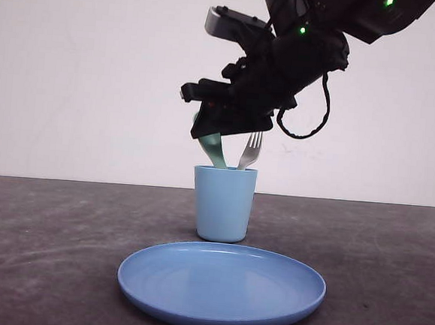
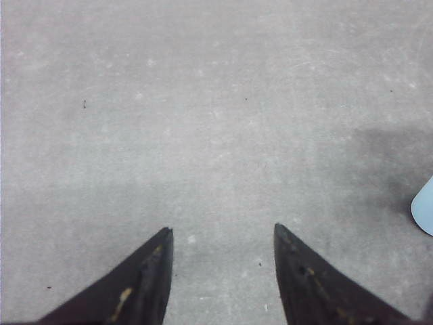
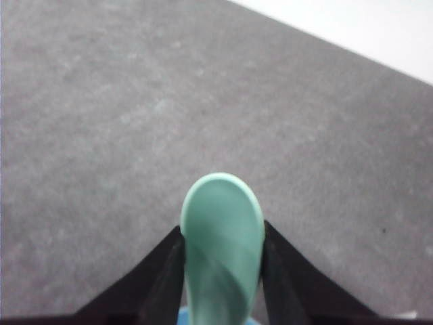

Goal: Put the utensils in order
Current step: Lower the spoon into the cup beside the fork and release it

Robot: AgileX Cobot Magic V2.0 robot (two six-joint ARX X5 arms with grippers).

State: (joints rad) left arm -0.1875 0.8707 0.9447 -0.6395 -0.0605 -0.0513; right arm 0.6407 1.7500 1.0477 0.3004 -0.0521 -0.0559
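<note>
White fork [image 1: 251,150] stands tines-up; mint-green spoon [image 1: 214,149] leans beside it (both in one cup).

Glossy plastic plate [image 1: 221,287], matt speckled table [image 1: 62,225].

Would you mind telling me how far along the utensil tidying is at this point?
The white fork already stands tines-up in the light blue cup. In hand: the right hand grips the mint-green spoon, whose lower end reaches into the same cup. Left: letting go of the spoon and pulling away. The left hand is open over bare table, and the blue plate holds nothing.
</note>
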